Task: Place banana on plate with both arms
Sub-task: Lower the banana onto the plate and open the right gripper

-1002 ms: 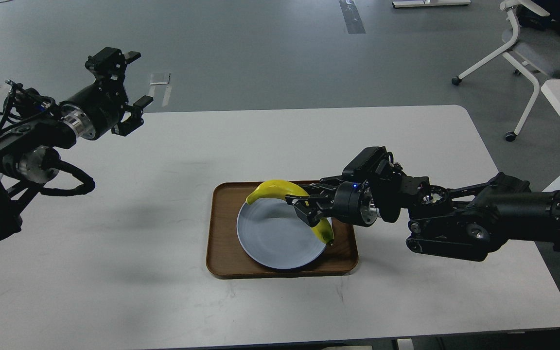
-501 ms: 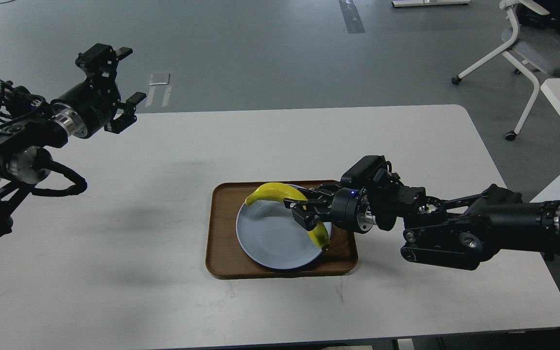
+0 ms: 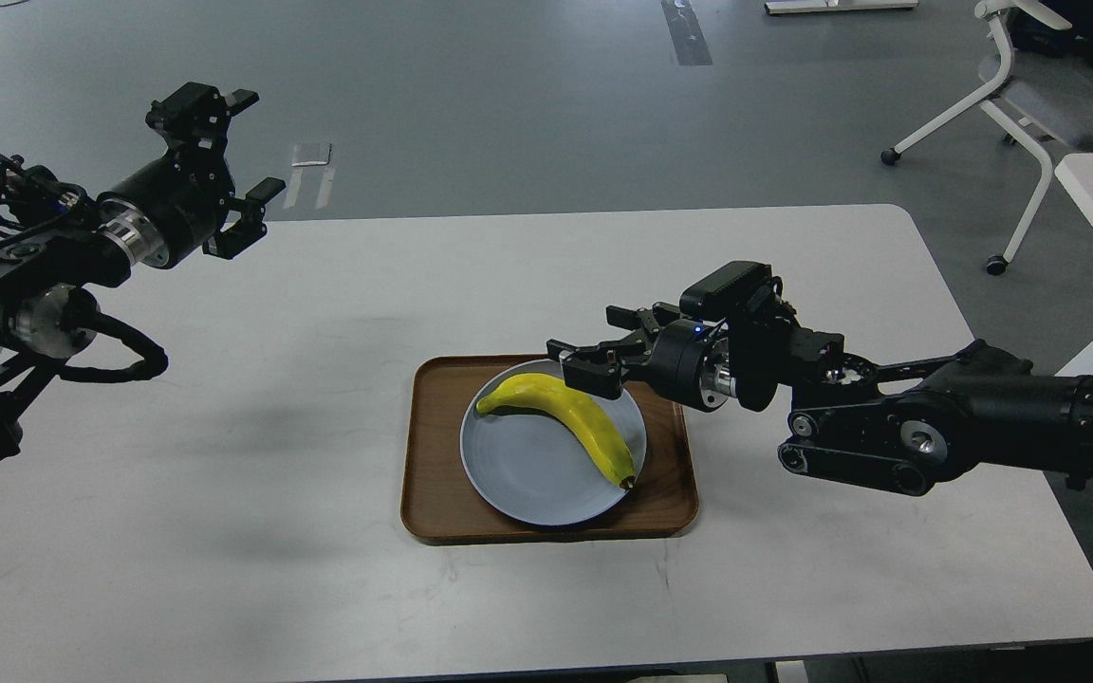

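Brown wooden tray (image 3: 433,446) nearest us on white table (image 3: 319,531), pale blue-grey plate (image 3: 527,474) inside it. Yellow banana (image 3: 565,420) lying across plate, dark tip at right rim, free of both claws. Our right gripper (image 3: 601,355) just above tray's far edge, fingers spread wide, holding nothing. Our left gripper (image 3: 241,166) farther off, raised over table's far left corner, likewise wide and empty. Office chair (image 3: 1040,95) beyond, on grey floor.
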You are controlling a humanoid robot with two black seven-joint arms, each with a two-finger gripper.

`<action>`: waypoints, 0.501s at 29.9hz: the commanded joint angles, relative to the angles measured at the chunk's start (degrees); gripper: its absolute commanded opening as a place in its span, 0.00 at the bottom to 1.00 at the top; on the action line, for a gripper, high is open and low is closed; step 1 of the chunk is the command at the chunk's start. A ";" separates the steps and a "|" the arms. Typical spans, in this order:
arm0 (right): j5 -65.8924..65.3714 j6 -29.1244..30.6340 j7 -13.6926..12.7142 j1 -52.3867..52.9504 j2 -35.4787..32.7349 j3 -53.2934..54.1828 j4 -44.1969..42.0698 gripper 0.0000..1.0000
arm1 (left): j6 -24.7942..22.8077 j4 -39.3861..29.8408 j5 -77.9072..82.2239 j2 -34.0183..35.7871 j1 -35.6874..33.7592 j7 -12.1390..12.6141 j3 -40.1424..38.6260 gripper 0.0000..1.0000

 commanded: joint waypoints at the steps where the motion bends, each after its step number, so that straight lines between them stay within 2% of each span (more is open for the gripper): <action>1: 13.60 0.57 0.17 -1.31 -0.56 13.36 -4.37 0.98 | 1.20 0.00 -0.71 -0.61 0.10 0.84 -0.41 0.98; 6: 31.02 0.13 0.87 -2.81 0.06 26.73 -8.07 1.00 | 2.79 0.09 -0.80 -1.75 0.36 0.14 -0.77 0.98; 10: 44.31 2.85 0.87 -4.75 0.59 35.28 -8.42 1.00 | 2.97 0.00 -0.98 -3.16 0.45 -0.04 -0.77 0.98; 11: 47.38 4.34 0.61 -5.01 0.59 36.33 -8.60 1.00 | 2.97 0.00 -1.24 -3.34 0.45 -0.04 -0.77 0.98; 15: 59.17 20.48 0.43 -5.01 0.41 40.38 -12.98 1.00 | 2.53 0.00 -6.41 -3.69 1.15 -0.04 -0.94 0.98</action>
